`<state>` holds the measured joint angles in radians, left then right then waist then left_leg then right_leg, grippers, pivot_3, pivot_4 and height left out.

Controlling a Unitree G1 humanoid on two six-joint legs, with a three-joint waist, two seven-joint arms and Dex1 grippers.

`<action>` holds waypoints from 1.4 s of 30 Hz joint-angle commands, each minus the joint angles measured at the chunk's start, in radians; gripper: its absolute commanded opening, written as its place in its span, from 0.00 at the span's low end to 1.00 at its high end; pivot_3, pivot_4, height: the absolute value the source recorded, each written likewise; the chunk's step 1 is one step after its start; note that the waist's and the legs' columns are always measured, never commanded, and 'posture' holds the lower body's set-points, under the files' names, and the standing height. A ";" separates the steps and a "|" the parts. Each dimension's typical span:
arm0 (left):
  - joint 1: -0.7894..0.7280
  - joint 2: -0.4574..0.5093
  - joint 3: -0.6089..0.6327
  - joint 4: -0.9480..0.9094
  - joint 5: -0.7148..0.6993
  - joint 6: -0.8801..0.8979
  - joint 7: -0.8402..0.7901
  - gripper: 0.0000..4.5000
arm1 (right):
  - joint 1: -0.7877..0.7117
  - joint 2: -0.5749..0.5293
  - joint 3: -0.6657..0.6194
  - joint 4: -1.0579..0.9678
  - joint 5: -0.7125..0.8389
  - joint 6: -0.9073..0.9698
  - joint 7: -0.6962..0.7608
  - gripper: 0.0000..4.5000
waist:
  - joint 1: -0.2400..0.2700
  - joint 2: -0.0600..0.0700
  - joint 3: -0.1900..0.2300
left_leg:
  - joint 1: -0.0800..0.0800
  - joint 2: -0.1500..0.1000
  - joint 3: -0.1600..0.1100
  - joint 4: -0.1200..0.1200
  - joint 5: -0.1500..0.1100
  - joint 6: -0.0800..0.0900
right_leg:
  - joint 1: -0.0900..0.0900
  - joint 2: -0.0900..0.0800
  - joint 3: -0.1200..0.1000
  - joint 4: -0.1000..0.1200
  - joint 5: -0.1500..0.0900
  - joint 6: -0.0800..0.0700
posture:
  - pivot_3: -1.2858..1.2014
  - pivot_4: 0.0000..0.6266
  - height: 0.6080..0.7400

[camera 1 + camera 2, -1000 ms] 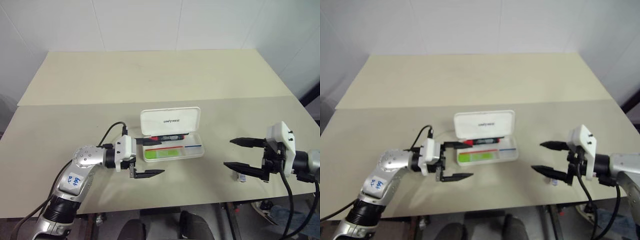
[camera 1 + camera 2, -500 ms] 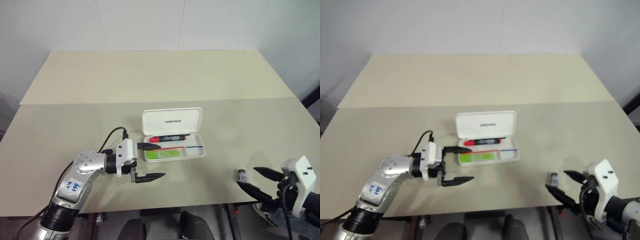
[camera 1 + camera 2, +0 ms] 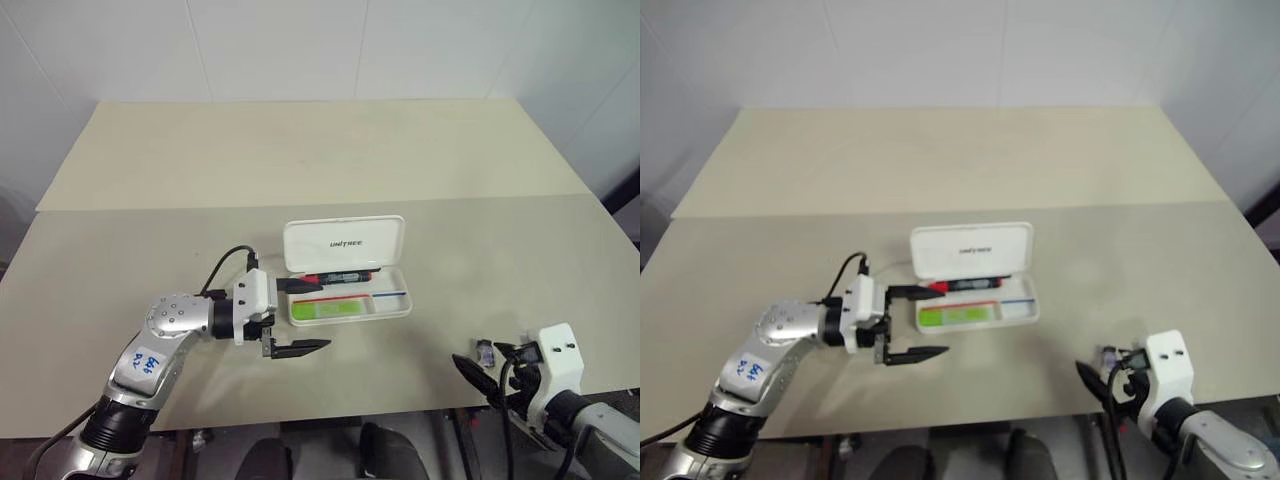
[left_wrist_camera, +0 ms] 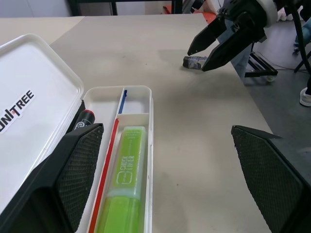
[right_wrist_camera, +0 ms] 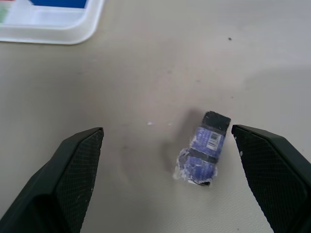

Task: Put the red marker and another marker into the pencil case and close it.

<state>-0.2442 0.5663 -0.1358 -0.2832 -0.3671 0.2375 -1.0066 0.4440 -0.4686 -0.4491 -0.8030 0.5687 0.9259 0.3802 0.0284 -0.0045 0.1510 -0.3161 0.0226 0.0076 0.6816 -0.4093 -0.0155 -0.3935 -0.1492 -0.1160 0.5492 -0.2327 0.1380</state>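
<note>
The white pencil case (image 3: 395, 303) lies open on the table, its lid (image 3: 343, 243) standing up at the back. Inside, the red marker (image 3: 340, 277) lies along the rear compartment, and the light-green marker (image 3: 327, 309) lies in the front one, beside the thin red-and-blue stripe. My left gripper (image 3: 314, 316) is open at the case's left end, with one finger (image 4: 73, 165) over the red marker's end; whether it touches, I cannot tell. My right gripper (image 3: 488, 362) is open, low at the table's front right, far from the case.
A small grey-purple stub (image 5: 204, 155) lies on the table between my right gripper's fingers, touched by neither. The table's front edge (image 3: 400, 412) runs by my right gripper. A seam (image 3: 150, 207) splits the table; its far half is bare.
My right gripper has sunk and drawn back to the table's front edge, its wrist turning. The left gripper and the case have kept still.
</note>
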 commanded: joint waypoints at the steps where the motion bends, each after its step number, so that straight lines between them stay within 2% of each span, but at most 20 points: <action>1: -0.022 0.009 0.019 -0.039 -0.024 0.009 -0.003 1.00 | -0.006 0.026 0.015 -0.003 -0.031 -0.049 -0.042 0.99 | -0.001 0.000 0.000 | 0.000 0.000 0.000 0.000 0.000 0.000 | 0.000 0.000 0.000 0.000 0.000 0.000 | 0.52 0.24 1.00; 10: -0.060 0.025 0.029 -0.018 -0.024 0.008 -0.024 1.00 | -0.015 0.085 0.047 0.031 -0.051 -0.036 -0.113 0.99 | -0.001 0.001 0.000 | 0.000 0.000 0.000 0.000 0.000 0.000 | 0.000 0.000 0.000 0.000 0.000 0.000 | 0.52 0.24 1.00; 11: -0.067 0.029 0.030 -0.015 -0.024 0.008 -0.026 1.00 | -0.012 0.084 0.055 0.040 -0.063 -0.035 -0.120 0.95 | -0.001 0.001 0.000 | 0.000 0.000 0.000 0.000 0.000 0.000 | 0.000 0.000 0.000 0.000 0.000 0.000 | 0.52 0.24 1.00; 14: -0.082 0.036 0.034 -0.005 -0.026 0.006 -0.033 1.00 | -0.010 0.084 0.072 0.057 -0.090 -0.032 -0.142 0.78 | -0.002 0.001 0.000 | 0.000 0.000 0.000 0.000 0.000 0.001 | 0.000 0.000 0.000 0.000 0.000 0.000 | 0.52 0.24 1.00; 20: -0.112 0.039 0.036 0.017 -0.024 -0.004 -0.043 1.00 | -0.046 0.091 0.096 0.079 -0.120 -0.032 -0.169 0.27 | -0.004 -0.002 -0.002 | 0.001 0.000 0.001 0.000 -0.001 0.001 | 0.000 0.000 0.000 0.000 0.000 -0.001 | 0.52 0.24 1.00; 22: -0.116 0.038 0.036 0.024 -0.023 -0.008 -0.045 1.00 | -0.056 0.086 0.108 0.080 -0.122 -0.030 -0.166 0.13 | -0.005 -0.002 -0.002 | 0.001 0.000 0.001 0.000 -0.001 0.001 | 0.000 0.000 0.000 0.000 0.000 -0.001 | 0.52 0.24 1.00; 23: -0.117 0.037 0.036 0.026 -0.022 -0.009 -0.046 1.00 | -0.059 0.080 0.115 0.079 -0.123 -0.031 -0.160 0.09 | -0.005 -0.002 -0.002 | 0.001 0.000 0.001 0.000 -0.001 0.001 | 0.000 0.000 0.000 0.000 0.000 -0.001 | 0.52 0.24 1.00; 27: -0.113 0.033 0.035 0.034 -0.015 -0.023 -0.046 1.00 | -0.087 0.048 0.126 0.074 -0.125 -0.065 -0.115 0.09 | -0.008 -0.002 -0.002 | 0.002 0.000 0.001 0.000 -0.001 0.001 | 0.000 0.000 0.001 0.001 0.000 -0.001 | 0.52 0.24 1.00; 30: -0.105 0.032 0.035 0.035 -0.012 -0.032 -0.040 1.00 | -0.108 -0.022 0.140 0.085 -0.115 -0.094 -0.032 0.09 | -0.009 -0.001 -0.002 | 0.002 0.000 0.002 0.000 -0.001 0.001 | 0.000 0.000 0.001 0.001 0.000 -0.001 | 0.52 0.24 1.00; 36: -0.087 0.036 0.043 0.032 -0.010 -0.040 -0.027 1.00 | -0.182 -0.332 0.208 0.189 -0.138 -0.309 0.351 0.09 | -0.004 0.001 0.000 | 0.002 -0.001 0.002 0.000 -0.002 0.003 | 0.000 0.001 0.002 0.000 0.000 -0.001 | 0.52 0.24 1.00; 38: -0.083 0.038 0.045 0.036 -0.007 -0.046 -0.027 1.00 | -0.225 -0.379 0.224 0.248 -0.146 -0.378 0.429 0.09 | -0.001 0.001 0.000 | 0.003 -0.001 0.001 0.000 -0.002 0.003 | 0.000 0.000 0.001 0.000 0.000 -0.001 | 0.52 0.24 1.00; 42: -0.073 0.040 0.056 0.043 0.004 -0.061 -0.015 1.00 | -0.418 -0.437 0.314 0.394 -0.158 -0.487 0.596 0.09 | -0.005 0.001 0.000 | 0.003 -0.001 0.003 0.001 -0.002 0.003 | 0.000 0.000 0.000 -0.003 0.000 0.000 | 0.52 0.24 1.00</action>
<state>-0.3190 0.6040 -0.0965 -0.2212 -0.3657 0.1983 -1.0317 0.0646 -0.8882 -0.1526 -0.4371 0.4142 0.4930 0.9130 0.0238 -0.0037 0.1510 -0.3131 0.0218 0.0109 0.6827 -0.4115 -0.0121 -0.3939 -0.1490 -0.1165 0.5462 -0.2326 0.1380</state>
